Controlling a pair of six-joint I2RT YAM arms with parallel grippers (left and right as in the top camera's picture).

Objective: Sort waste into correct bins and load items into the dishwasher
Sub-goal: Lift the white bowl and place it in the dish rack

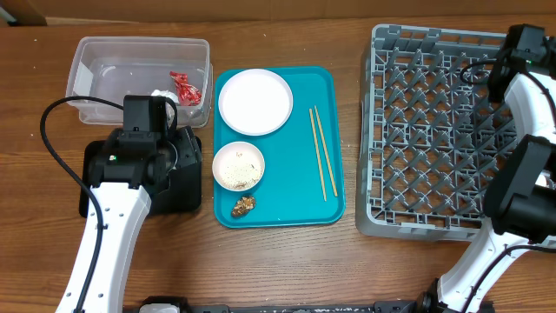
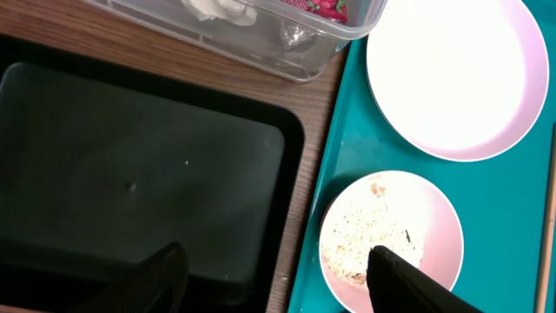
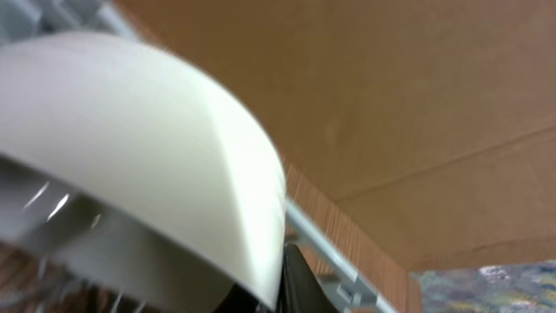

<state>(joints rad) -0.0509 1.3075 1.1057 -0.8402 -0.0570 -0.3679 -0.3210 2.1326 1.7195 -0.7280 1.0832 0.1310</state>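
Observation:
A clear tub [image 1: 87, 52] holds a red wrapper [image 1: 185, 87] and a white tissue wad [image 1: 163, 96]. The black tray [image 2: 130, 156] lies beside it. On the teal tray [image 1: 287, 209] are a white-pink plate [image 1: 254, 102], a bowl with rice grains [image 1: 238, 166], a brown scrap [image 1: 243, 205] and two chopsticks [image 1: 321, 152]. My left gripper [image 2: 278, 278] is open, one finger over the black tray and one over the rice bowl [image 2: 391, 226]. My right gripper [image 3: 282, 291] is shut on the rim of a pale bowl [image 3: 148, 130] over the far right corner of the grey rack [image 1: 426, 130].
The left arm covers much of the black tray [image 1: 187, 187] in the overhead view. The right arm hangs over the rack's right side, and its cable loops above the pegs. A brown cardboard surface fills the background of the right wrist view.

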